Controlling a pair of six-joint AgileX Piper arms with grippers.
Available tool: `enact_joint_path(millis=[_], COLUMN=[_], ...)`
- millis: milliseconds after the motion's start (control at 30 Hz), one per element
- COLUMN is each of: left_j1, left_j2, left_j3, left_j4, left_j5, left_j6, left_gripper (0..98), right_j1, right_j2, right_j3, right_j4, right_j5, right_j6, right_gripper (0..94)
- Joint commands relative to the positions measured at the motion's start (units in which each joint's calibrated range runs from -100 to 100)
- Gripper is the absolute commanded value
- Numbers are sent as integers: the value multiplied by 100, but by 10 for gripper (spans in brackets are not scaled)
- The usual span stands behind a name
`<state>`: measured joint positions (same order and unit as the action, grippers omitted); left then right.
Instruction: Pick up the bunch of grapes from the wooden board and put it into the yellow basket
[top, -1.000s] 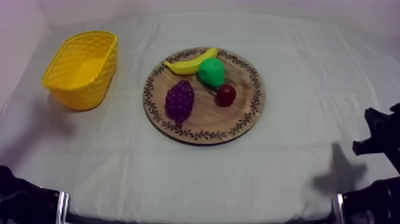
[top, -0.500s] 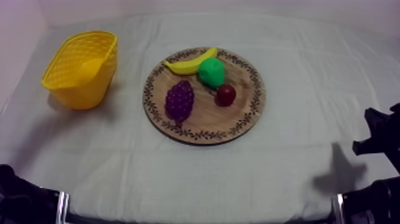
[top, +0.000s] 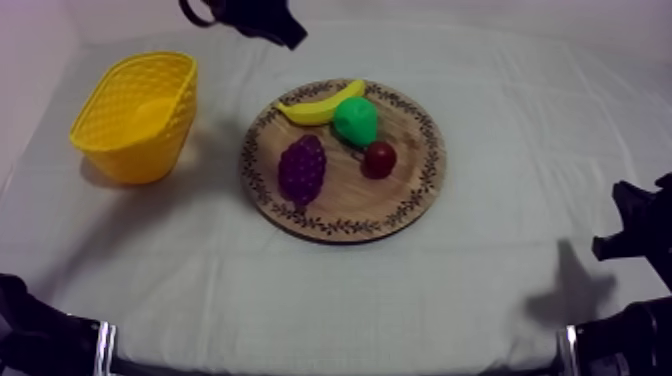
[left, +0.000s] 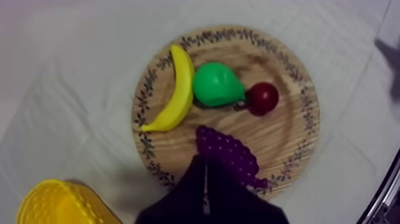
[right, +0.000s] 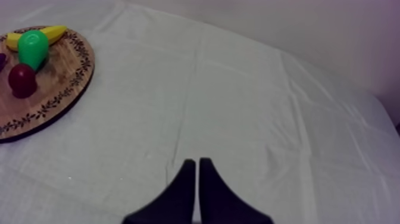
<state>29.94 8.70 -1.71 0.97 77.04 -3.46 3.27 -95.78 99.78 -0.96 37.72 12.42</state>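
Cloth (top: 330, 300): grey-white fabric, softly creased, covering the table.

Top view.
- Basket (top: 135, 115): yellow plastic with an open lattice weave, oval, at the left of the frame, well apart from the board.
- Board (top: 420, 190): round wood with visible grain and a dark leaf-pattern rim, at the centre of the frame.
- Grapes (top: 302, 168): purple knobbly bunch, lying on the left part of the board.
- Banana (top: 320, 105): yellow, curved and smooth, along the board's upper rim.
- Pear (top: 355, 120): glossy green, just below the banana.
- Small red fruit (top: 379, 159): round and dark red, just beside the pear.
- Left arm (top: 250, 15): black, at the upper edge of the frame, beyond the board and basket.
- Right arm (top: 640, 235): black, low at the right edge.

Left wrist view.
- Left gripper (left: 204, 162): two black fingers pressed together into a narrow wedge, holding nothing. Its tip is high above the table, beyond the board (left: 297, 77), well clear of the grapes (left: 229, 152); they only overlap in the view.
- Banana (left: 172, 89), pear (left: 215, 84) and small red fruit (left: 262, 98) lie in a row beyond the grapes.
- Basket (left: 59, 205): off the board, near the gripper's side.

Right wrist view.
- Right gripper (right: 197, 162): fingers pressed together, holding nothing, over bare cloth.
- Board (right: 59, 89): well apart from the gripper, carrying the banana (right: 30, 33), pear (right: 33, 47) and small red fruit (right: 22, 79).
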Motion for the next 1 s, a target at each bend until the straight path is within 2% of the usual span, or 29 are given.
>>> enact_joint_path(millis=[0, 267, 400, 467, 567, 733, 833, 967], left_j1=[7, 22, 40, 45, 48, 120, 169, 199], left_j2=[70, 189, 157, 130, 87, 64, 71, 56], left_j3=[182, 745, 921, 1060, 1296, 1353, 1257, 1195], left_j4=[-2, 25, 4, -7, -22, -218, -335, -374], left_j5=[2, -163, -176, -178, -132, 496, 947, 1154], left_j6=[-4, -73, 140, 498, 1629, 2876, 3291, 3466], left_gripper=[0, 0, 0, 0, 0, 1, 2, 3], right_j1=[3, 3, 3, 3, 3, 3, 3, 3], right_j2=[2, 2, 2, 2, 2, 2, 2, 2], right_j3=[-1, -1, -1, -1, -1, -1, -1, -1], right_j4=[0, 0, 0, 0, 0, 0, 0, 0], right_j5=[2, 2, 2, 2, 2, 2, 2, 2], right_j6=[1, 1, 1, 1, 1, 1, 1, 1], right_gripper=[3, 3, 3, 3, 3, 3, 3, 3])
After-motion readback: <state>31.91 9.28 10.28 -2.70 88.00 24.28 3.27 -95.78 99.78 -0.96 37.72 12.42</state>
